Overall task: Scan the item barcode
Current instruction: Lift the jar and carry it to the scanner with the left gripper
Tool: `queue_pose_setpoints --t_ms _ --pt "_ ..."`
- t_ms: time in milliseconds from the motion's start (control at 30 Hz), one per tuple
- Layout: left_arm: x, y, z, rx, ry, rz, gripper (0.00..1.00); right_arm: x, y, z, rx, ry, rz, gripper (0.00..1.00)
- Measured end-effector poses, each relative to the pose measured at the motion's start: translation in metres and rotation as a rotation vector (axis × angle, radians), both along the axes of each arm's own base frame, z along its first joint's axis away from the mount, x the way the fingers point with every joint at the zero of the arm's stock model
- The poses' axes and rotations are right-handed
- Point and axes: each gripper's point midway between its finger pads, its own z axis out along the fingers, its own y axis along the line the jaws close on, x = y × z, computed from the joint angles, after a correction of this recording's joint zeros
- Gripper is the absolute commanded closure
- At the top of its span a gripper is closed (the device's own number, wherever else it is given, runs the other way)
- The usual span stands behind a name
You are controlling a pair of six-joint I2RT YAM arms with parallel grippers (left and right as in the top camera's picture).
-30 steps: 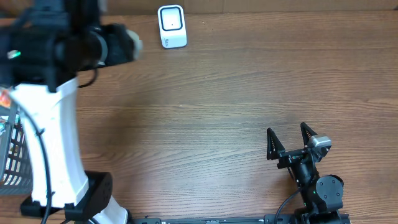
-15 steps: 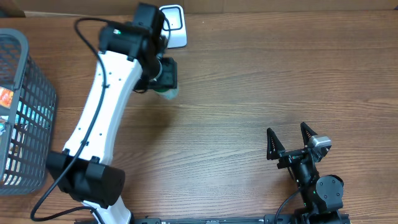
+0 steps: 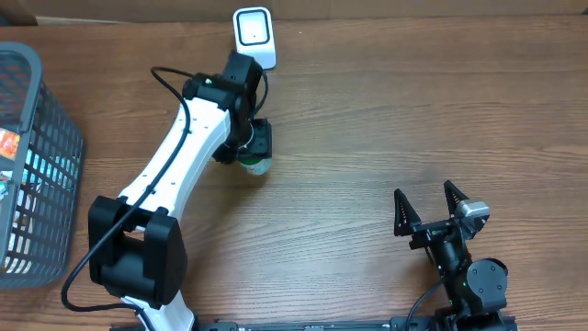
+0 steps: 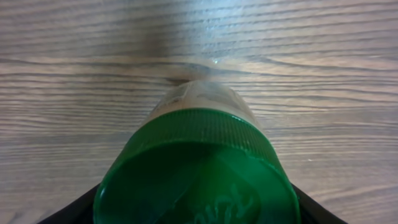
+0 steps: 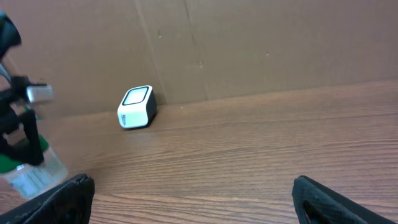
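Jaws: left jaws clenched on a green-capped bottle; right jaws spread wide and empty.
The grip sits at the bottle's cap end, the green cap facing the left wrist camera and the clear body pointing toward the desk, near the white scanner but apart from it; the right jaws rest by the desk's near edge, well apart.

The left gripper hides most of the bottle; the left edge crops the basket.
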Motion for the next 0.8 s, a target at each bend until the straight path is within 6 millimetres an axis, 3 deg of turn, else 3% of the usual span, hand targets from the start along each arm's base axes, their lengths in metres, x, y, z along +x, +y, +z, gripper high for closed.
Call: queue_pose_setpoints --t_ms 200,600,800 --pt "-0.002 0.001 -0.022 -0.001 0.0 0.008 0.6 0.0 0.0 0.0 0.0 0.0 0.0 0.0" --pt "-0.007 0.01 -0.044 0.041 0.002 0.024 0.58 0.0 0.0 0.0 0.0 0.0 0.0 0.0" --pt "-0.008 0.009 -0.05 0.04 0.0 0.024 0.45 0.0 0.0 0.0 0.0 0.0 0.0 0.0"
